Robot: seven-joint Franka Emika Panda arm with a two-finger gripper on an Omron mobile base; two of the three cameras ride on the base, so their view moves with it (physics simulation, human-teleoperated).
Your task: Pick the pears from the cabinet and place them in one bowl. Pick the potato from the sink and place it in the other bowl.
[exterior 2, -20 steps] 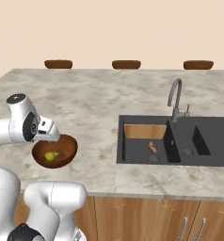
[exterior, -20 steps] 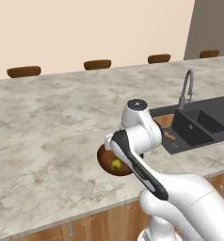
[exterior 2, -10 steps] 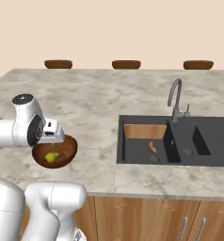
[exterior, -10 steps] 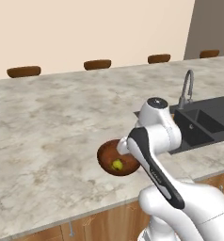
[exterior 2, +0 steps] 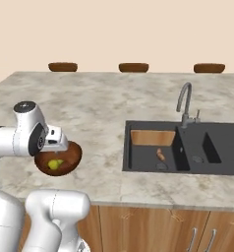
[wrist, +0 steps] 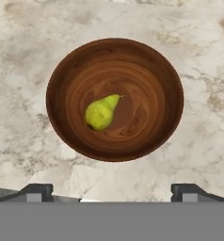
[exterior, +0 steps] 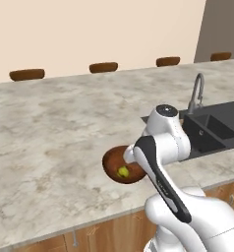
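A bright yellow-green pear [wrist: 101, 112] lay on its side left of centre in the wooden bowl [wrist: 151, 66], which stood on the marble counter [exterior: 50, 128] near its front edge, left of the sink [exterior 2: 217, 167]. The potato [exterior 2: 160, 154] lay in the sink's left basin, well apart from the bowl. The gripper [wrist: 111, 190] hung above the bowl's near rim with its fingers [wrist: 36, 192] spread wide and nothing between them. Compared with a second before, the arm had swung toward the sink in the left base view, so the bowl and pear had gone from half hidden behind the forearm to mostly exposed; bowl, pear and potato had not shifted.
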